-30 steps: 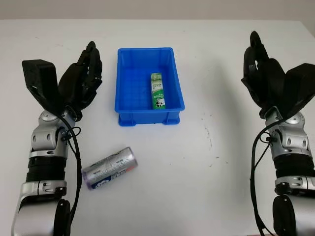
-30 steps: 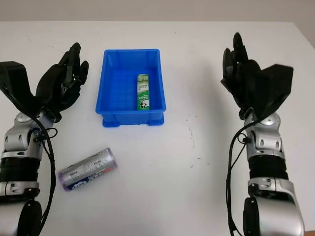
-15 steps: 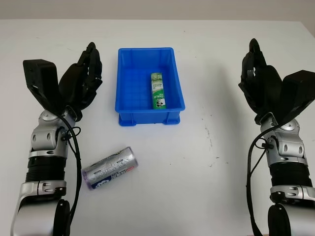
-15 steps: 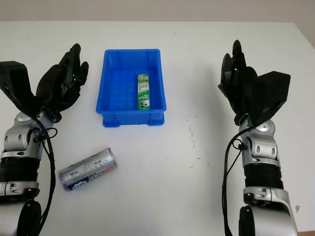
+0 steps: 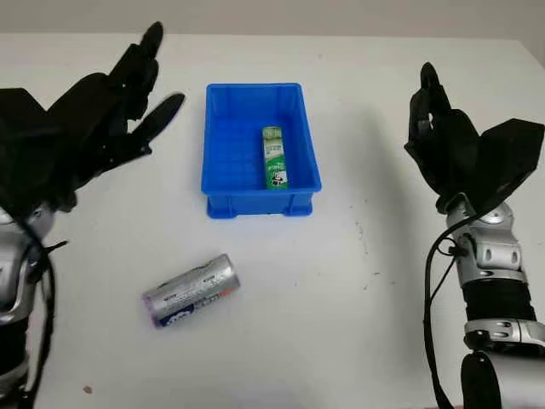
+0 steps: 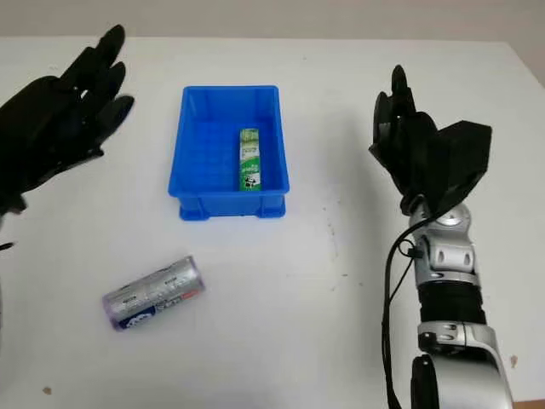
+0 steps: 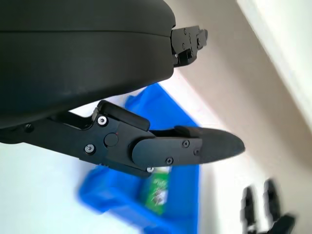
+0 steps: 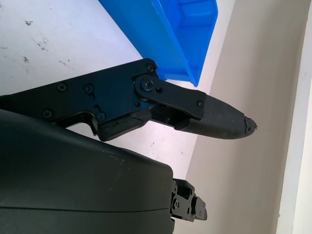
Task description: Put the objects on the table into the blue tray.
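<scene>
Around can (image 5: 191, 290): bare worktop (image 5: 341, 324) on all sides — reachable from above.
Tray (image 5: 220, 141): green box (image 5: 273, 157) at right — left half free.

Your blue tray (image 5: 261, 150) sits upright with a green tube (image 5: 272, 157) lying lengthwise inside, right of its centre. The silver can (image 5: 191, 290) lies on its side, well apart, off the tray's near-left corner.

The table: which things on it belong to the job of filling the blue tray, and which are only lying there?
Belong to the job:
- blue tray
- green tube, already inside the tray
- silver can, lying on its side on the table, not yet put in
- left hand, open, raised left of the tray
- right hand, open, right of the tray

Only lying there:
- nothing else
</scene>
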Controlling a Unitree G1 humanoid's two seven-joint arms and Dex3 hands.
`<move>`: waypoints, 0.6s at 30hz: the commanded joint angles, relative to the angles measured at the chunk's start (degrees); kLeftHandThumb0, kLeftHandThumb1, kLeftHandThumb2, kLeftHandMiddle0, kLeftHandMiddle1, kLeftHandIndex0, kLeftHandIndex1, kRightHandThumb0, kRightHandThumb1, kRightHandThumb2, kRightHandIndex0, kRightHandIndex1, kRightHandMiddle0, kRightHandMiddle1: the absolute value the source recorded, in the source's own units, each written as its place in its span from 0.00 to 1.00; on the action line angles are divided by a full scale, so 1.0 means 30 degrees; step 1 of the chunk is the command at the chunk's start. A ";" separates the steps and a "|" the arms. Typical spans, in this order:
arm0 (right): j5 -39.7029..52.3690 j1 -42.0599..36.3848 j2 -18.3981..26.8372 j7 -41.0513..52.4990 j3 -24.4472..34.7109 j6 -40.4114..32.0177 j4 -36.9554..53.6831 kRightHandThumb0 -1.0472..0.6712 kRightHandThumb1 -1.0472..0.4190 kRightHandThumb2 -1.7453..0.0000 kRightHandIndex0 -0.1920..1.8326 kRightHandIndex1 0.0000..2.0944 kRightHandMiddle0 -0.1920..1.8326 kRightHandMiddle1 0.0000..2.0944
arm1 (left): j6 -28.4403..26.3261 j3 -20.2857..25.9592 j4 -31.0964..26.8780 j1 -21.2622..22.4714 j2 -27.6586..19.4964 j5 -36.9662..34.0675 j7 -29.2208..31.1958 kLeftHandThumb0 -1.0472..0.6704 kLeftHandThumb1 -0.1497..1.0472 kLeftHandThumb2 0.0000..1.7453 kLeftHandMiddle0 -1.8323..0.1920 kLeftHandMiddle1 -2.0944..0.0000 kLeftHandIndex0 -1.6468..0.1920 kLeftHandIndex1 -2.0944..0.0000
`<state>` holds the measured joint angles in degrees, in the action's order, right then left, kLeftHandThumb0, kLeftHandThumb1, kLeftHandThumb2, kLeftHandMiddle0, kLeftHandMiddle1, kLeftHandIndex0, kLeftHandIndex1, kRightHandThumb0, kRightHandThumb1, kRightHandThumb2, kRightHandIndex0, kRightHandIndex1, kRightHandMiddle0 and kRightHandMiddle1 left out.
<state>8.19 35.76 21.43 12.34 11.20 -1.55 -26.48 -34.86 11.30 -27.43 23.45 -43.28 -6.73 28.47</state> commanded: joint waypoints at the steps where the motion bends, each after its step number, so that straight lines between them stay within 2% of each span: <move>1: -0.0061 0.0204 -0.0088 -0.0072 -0.0010 0.0150 0.0002 0.16 0.00 0.58 0.00 0.00 0.00 0.00 | -0.1434 0.0455 -0.2117 -0.0807 -0.1166 -0.0160 0.0563 0.14 1.00 0.10 0.97 0.97 0.98 0.98; 5: -0.0329 0.0169 -0.0082 -0.0083 -0.0148 0.0240 -0.0020 0.15 0.00 0.58 0.00 0.00 0.00 0.00 | -0.5976 0.2100 -0.5191 -0.1611 -0.2762 -0.0992 0.1427 0.19 0.97 0.04 0.97 0.98 0.98 0.98; 9: -0.0403 0.0144 -0.0124 -0.0117 -0.0130 0.0400 -0.0184 0.15 0.00 0.59 0.00 0.00 0.00 0.00 | -0.8886 0.3560 -0.7315 -0.2417 -0.4618 -0.1552 0.2541 0.19 0.96 0.03 0.97 0.97 0.98 0.98; 14: -0.0426 0.0205 -0.0230 -0.0149 -0.0257 0.0274 -0.0196 0.15 0.00 0.59 0.00 0.00 0.00 0.00 | -1.0609 0.5582 -0.9543 -0.4699 -0.5925 -0.1875 0.3876 0.20 0.97 0.03 0.96 0.97 0.98 0.98; 18: -0.0143 0.0331 -0.0486 -0.0148 -0.0121 0.0349 -0.0391 0.15 0.00 0.59 0.00 0.00 0.00 0.00 | -1.1478 0.6937 -1.0731 -0.6132 -0.6035 -0.2441 0.4769 0.19 0.97 0.03 0.98 0.98 0.98 0.98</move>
<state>7.39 36.46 20.46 11.86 10.29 -1.11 -27.50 -68.85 30.24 -55.00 5.96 -60.26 -12.74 42.01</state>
